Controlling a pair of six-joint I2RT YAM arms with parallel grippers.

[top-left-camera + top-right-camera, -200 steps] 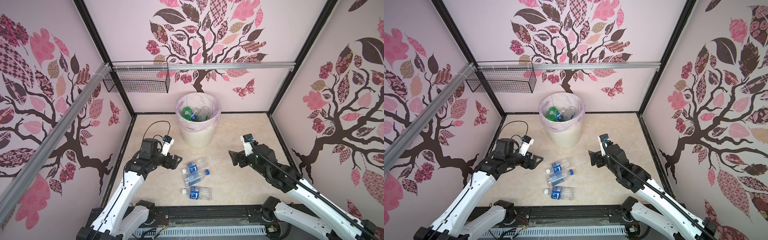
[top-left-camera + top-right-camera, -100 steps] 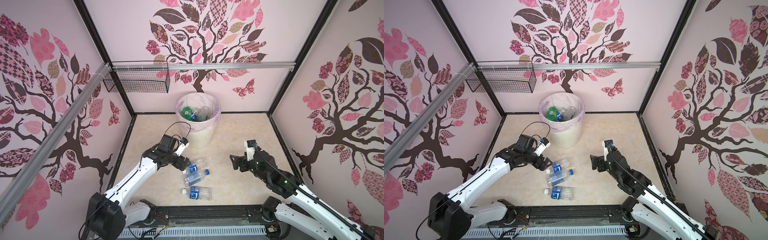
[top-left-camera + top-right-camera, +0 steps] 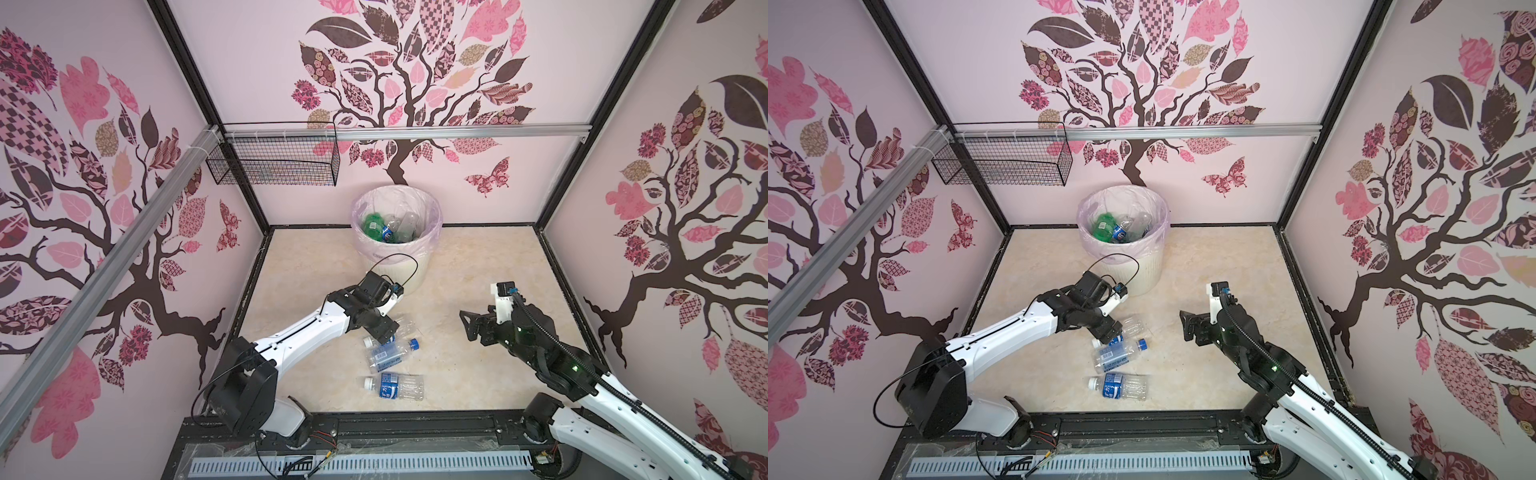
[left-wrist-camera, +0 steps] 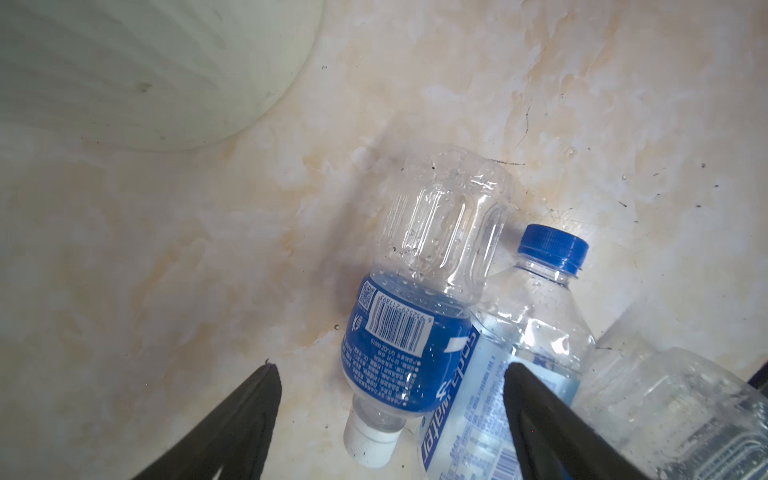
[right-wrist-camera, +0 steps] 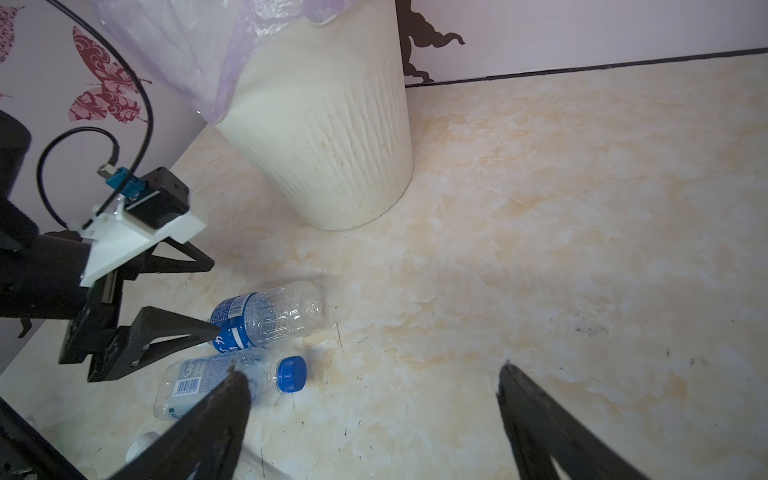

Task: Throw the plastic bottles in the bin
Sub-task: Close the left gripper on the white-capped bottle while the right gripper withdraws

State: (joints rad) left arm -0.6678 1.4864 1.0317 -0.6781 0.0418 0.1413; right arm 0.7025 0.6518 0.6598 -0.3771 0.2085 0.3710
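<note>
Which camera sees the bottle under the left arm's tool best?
The left wrist view: the bottle fills it, white cap to clear base, barcode showing. In both top views the left tool covers its middle. The right wrist view shows its side, cap hidden.

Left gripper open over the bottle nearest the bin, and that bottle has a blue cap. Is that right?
No: that bottle has a white cap, as the left wrist view shows; the blue cap belongs to its neighbour. The left gripper is open over it, nearest the bin.

Cream ribbed bin (image 3: 409, 272), pink liner (image 3: 365, 245)
</note>
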